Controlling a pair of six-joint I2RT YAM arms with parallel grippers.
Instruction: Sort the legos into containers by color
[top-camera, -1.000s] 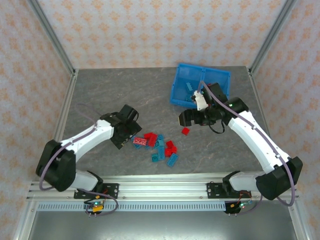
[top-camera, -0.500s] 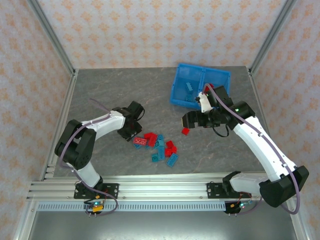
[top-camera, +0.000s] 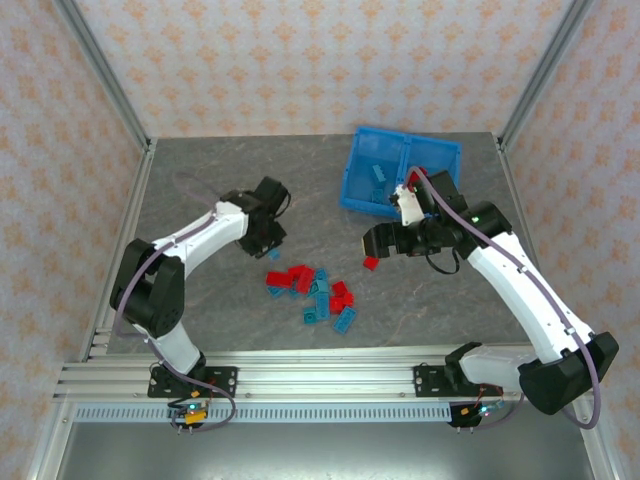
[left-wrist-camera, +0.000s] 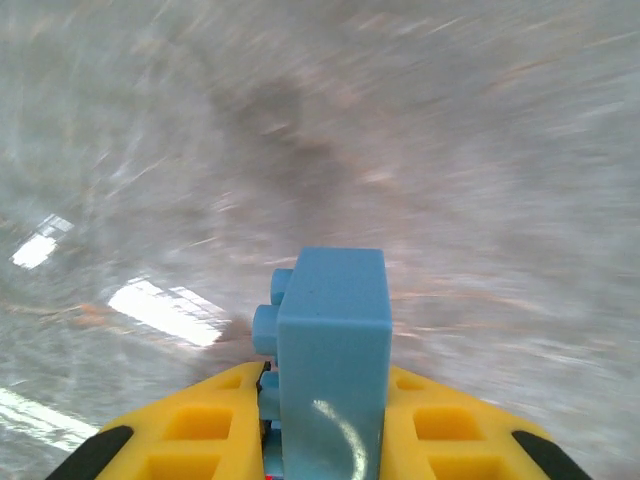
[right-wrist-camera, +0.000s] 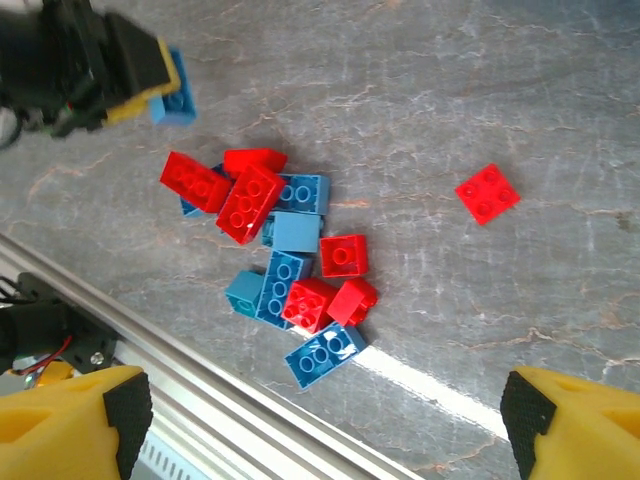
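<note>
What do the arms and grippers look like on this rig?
Left arm and right arm: white links, black joints, with a thin grey-purple cable running along each. There is a small green light near the right wrist. Left gripper and right gripper: chunky yellow fingers with black pads.

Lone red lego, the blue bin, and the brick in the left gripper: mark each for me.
lone red lego (right-wrist-camera: 488, 193), right wrist view, centre of its studded top.
blue bin (top-camera: 385, 132), top external view, its far rim.
teal-blue brick (left-wrist-camera: 335, 340), left wrist view, its smooth front face.
</note>
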